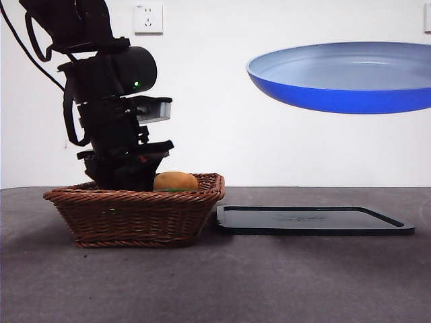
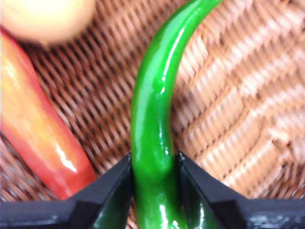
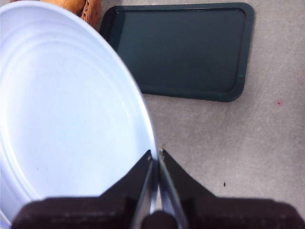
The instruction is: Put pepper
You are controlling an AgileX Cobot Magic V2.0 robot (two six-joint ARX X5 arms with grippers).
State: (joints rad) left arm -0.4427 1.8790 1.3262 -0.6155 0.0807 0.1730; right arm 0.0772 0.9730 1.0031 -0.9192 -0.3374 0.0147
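From my front camera I can see only a thin green strip of the pepper [image 2: 151, 138] at the rim: the wicker basket [image 1: 135, 214] hides most of it behind its woven wall, and the left arm reaching down into that basket covers more of it, so the left gripper [image 1: 124, 176] shows there only as a dark mass sunk below the basket's rim. Only the top of a round orange-tan piece of produce [image 1: 175, 180] rises above the rim, just beside that arm. My left wrist camera gives me the inside of the basket: the left gripper [image 2: 153, 167] has its two black jaws closed against either side of the glossy green pepper, which lies on the basket floor and curves away until its far end is cut off by the picture's edge. Beside the pepper in the basket lies a red-orange elongated item [image 2: 38, 129], blurred and partly cut off, and the pale round produce [image 2: 45, 16] is only a blurred edge. The right gripper [image 3: 156, 160] is pinched together on the rim of the blue plate [image 1: 343, 77], which it holds in the air, well above the basket and over the dark tray [image 1: 313, 221] lying flat on the table just beside the basket. I can read no writing or labels anywhere; the tray bears a faint mark too small to make out.
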